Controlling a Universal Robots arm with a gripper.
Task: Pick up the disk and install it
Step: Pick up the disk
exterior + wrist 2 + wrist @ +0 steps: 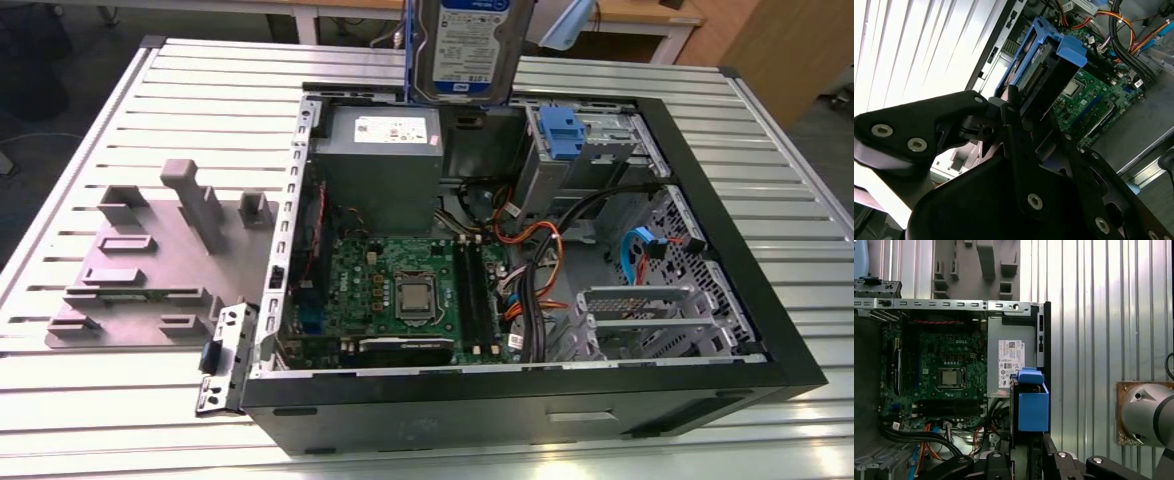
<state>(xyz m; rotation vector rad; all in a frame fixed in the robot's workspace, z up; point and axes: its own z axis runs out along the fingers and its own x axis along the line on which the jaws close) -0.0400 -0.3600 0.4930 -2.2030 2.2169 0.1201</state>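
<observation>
The disk point(465, 48), a silver hard drive with a white-and-blue label, hangs upright in the air above the back edge of the open computer case point(694, 200) in the exterior view. Its blue bracket point(1032, 402) appears edge-on in both wrist views, over the grey power supply point(1009, 357). My gripper point(1029, 442) is shut on the disk point(1040, 70), with black fingers point(1013, 107) clamped on either side of it. The green motherboard point(1089, 95) lies below and beyond the held disk.
The case lies on its side on a slatted metal table point(120, 400). Inside are the motherboard point(400, 285), cables, and a grey drive cage with a blue tab point(561, 135). A grey fixture with upright posts point(147, 260) sits to the exterior view's left.
</observation>
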